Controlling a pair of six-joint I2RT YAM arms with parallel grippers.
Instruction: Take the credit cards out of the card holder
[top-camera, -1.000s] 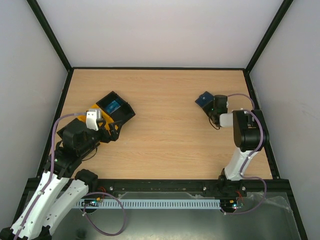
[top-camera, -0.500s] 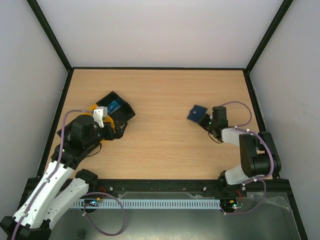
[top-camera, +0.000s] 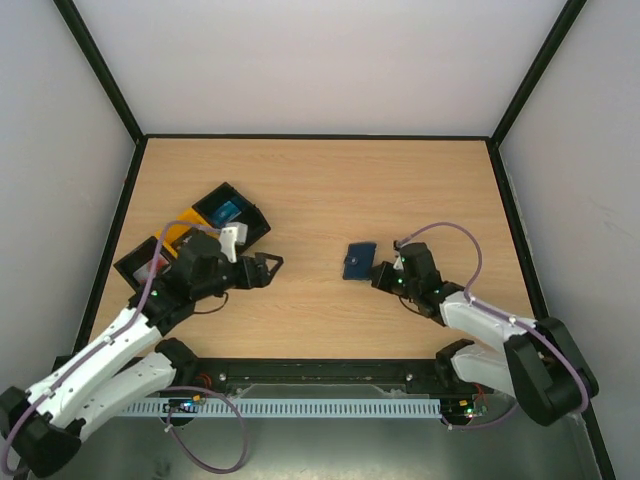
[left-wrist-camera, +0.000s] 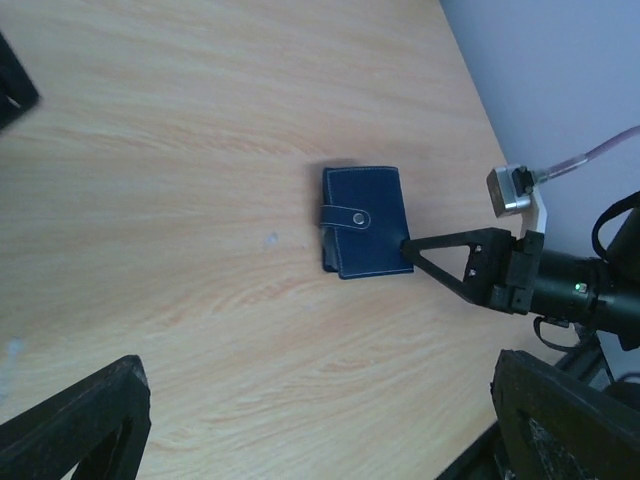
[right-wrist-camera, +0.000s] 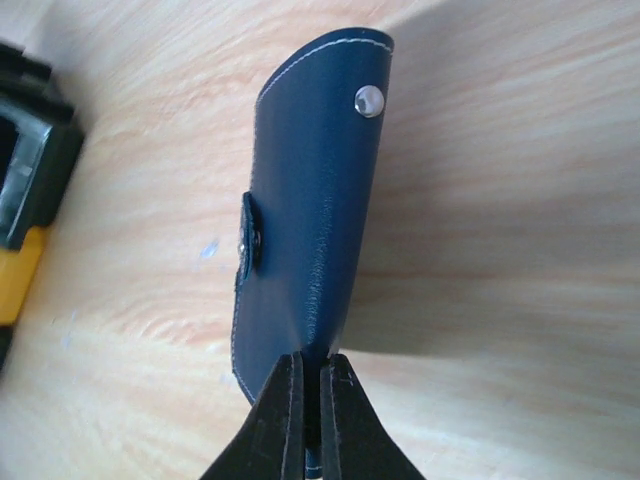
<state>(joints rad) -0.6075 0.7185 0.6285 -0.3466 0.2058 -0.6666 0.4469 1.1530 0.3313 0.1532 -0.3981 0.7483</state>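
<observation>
the card holder (top-camera: 359, 261) hangs closed, its tab snapped shut, just above the wooden table (top-camera: 320, 180) a little right of the middle, and the right gripper (top-camera: 383, 275) has its 2 fingers pressed together on the edge of the holder that faces the right arm, pinching it. the left gripper (top-camera: 262, 268) hangs over the table left of the holder, well apart from it, with its jaws spread wide and nothing between them. at the left side 1 blue card (top-camera: 228, 212) lies in a black tray (top-camera: 258, 222), beside a yellow tray (top-camera: 172, 235).
</observation>
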